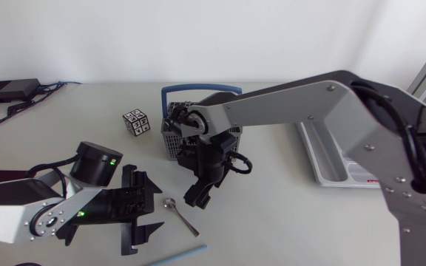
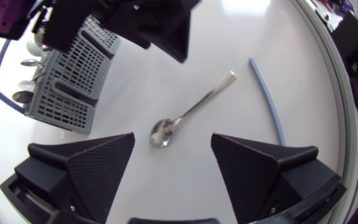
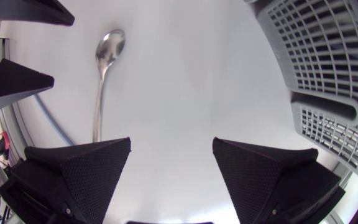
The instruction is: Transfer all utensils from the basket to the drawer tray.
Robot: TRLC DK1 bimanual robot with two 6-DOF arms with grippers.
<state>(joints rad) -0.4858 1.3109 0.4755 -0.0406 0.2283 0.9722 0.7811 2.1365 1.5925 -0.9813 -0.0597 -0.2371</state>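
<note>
A metal spoon (image 1: pixel 180 214) lies on the white table, bowl toward my left gripper (image 1: pixel 157 210), which stands open just left of it. In the left wrist view the spoon (image 2: pixel 188 113) lies ahead of the open fingers. The grey basket (image 1: pixel 173 139) with a blue handle holds more utensils (image 2: pixel 25 79). My right gripper (image 1: pixel 200 197) hangs open beside the basket, above the table, nothing between its fingers. Its wrist view shows the spoon (image 3: pixel 104 61) to one side and the basket (image 3: pixel 328 74) to the other. The drawer tray (image 1: pixel 330 159) lies far right.
A light blue stick (image 1: pixel 177 256) lies near the table's front edge, beside the spoon. A small cube with black-and-white markers (image 1: pixel 135 122) stands left of the basket. A black box (image 1: pixel 9 90) with cables sits at the back left.
</note>
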